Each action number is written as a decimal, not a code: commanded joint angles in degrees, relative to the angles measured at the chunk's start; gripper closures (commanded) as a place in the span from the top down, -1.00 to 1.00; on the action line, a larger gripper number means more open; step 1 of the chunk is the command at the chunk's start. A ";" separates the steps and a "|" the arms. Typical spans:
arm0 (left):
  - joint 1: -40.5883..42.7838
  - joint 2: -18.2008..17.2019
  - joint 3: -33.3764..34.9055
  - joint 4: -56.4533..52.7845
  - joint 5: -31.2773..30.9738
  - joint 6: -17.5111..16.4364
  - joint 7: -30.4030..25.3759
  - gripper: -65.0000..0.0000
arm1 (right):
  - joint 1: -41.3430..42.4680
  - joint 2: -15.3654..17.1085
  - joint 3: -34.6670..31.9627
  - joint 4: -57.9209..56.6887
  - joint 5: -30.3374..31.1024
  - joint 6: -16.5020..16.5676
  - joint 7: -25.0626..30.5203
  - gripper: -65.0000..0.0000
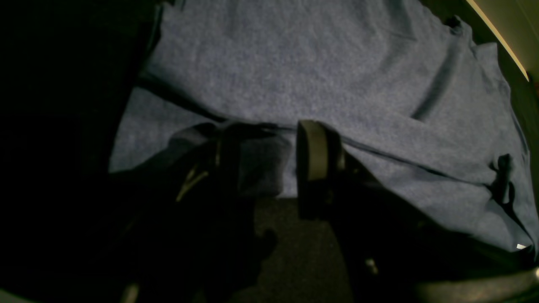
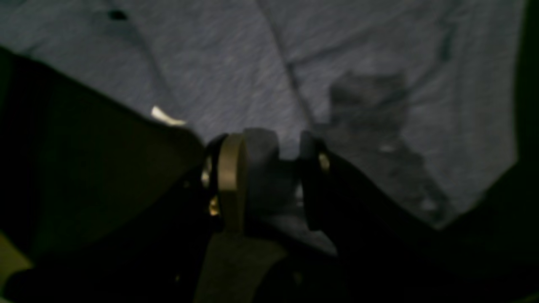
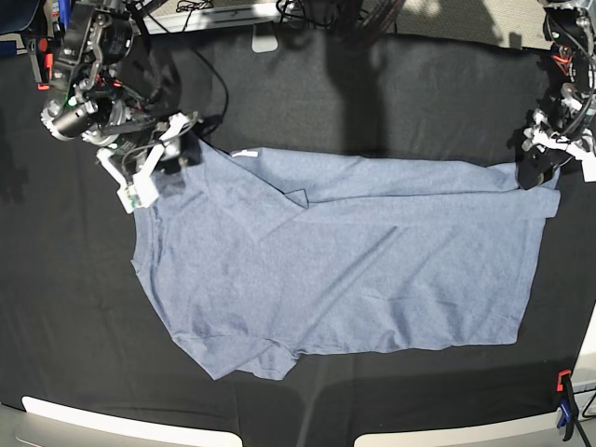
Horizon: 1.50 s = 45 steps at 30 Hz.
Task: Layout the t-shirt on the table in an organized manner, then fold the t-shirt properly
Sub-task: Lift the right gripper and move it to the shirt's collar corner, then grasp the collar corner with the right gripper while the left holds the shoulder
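The left wrist view shows the left hand [image 1: 269,168], fingers apart, over the shirt's edge. The right wrist view shows a white tag [image 2: 167,116] near the right hand [image 2: 273,181], also apart. The base view alone shows the whole shirt [image 3: 354,270] spread beneath both hands on the counter [image 3: 65,307].

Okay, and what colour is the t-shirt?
Plain blue-grey t-shirt, showing best in the base view.

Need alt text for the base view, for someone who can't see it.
A blue-grey t-shirt lies partly folded and uneven on a black cloth-covered table, one long strip showing along its far edge. The right gripper is over its far-left corner, the left gripper at its far-right corner.
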 commanded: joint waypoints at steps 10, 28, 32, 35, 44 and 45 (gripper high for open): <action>-0.42 -0.98 -0.31 0.81 -1.31 -0.73 -1.38 -0.36 | 3.85 4.76 0.09 0.63 -0.20 0.33 2.84 -0.37; 2.93 -1.14 -0.31 1.11 -1.25 -0.73 -0.72 -0.36 | 3.96 6.03 0.26 0.70 6.43 0.22 2.05 -0.37; 2.93 -1.14 -0.31 1.09 -1.14 -0.73 0.31 -0.36 | 3.96 6.03 0.26 0.70 6.43 0.22 2.05 -0.37; 2.86 -1.14 -0.31 1.09 0.57 5.29 -1.68 -0.36 | 3.96 6.03 0.26 0.70 6.45 0.24 2.05 -0.37; 0.46 -1.16 -0.33 1.09 5.97 14.34 -7.74 -0.36 | 3.96 6.03 0.26 0.70 6.40 0.26 2.01 -0.37; -0.04 -1.18 -0.33 1.09 6.51 15.15 -7.85 -0.36 | 3.96 6.03 0.26 0.70 6.23 0.26 1.99 -0.37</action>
